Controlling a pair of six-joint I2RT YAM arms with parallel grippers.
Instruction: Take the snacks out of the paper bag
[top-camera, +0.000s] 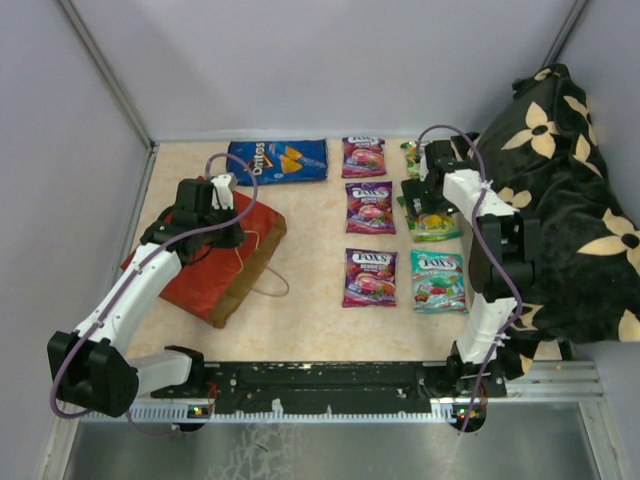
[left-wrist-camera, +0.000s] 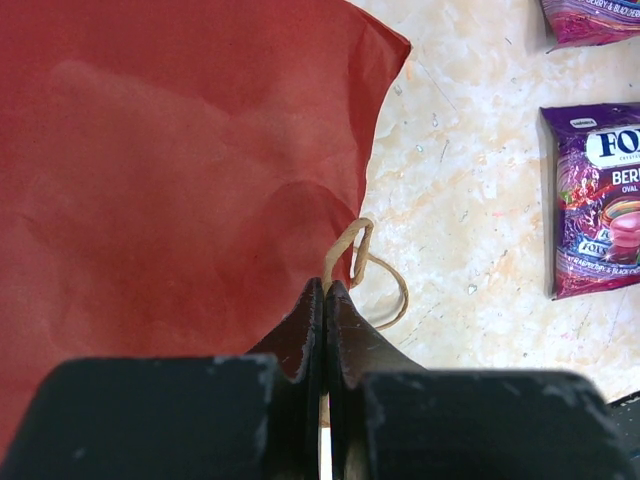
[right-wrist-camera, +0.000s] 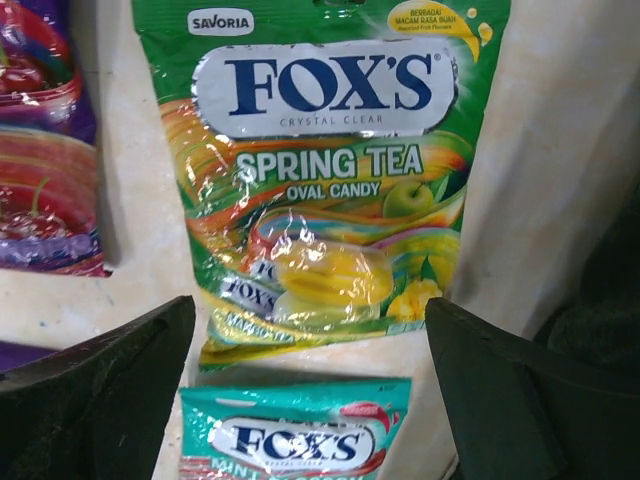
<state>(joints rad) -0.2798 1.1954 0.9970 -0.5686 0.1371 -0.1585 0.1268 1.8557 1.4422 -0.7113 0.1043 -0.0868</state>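
Soft, even overhead light; all three views bright enough.
Top view sharp edge to edge. Right wrist view: white glare streaks across the green packet (right-wrist-camera: 320, 200), faint shadow on its right; right gripper (right-wrist-camera: 310, 305) dark, blurred at frame bottom. Left gripper (left-wrist-camera: 325, 290) likewise underexposed, out of focus.

Paper bag (left-wrist-camera: 180, 170): red paper, matt, creased. Handle (left-wrist-camera: 350, 250): thin brown string, rough. Green packet (right-wrist-camera: 330, 180), teal packet (right-wrist-camera: 295, 440): shiny plastic, crinkly. Doritos bag (top-camera: 278, 160): shiny blue plastic. Table (top-camera: 310, 320): smooth, pale, stone-look top. Cloth (top-camera: 570, 200): soft black, flower print. Front plate (top-camera: 320, 450): dull grey metal.
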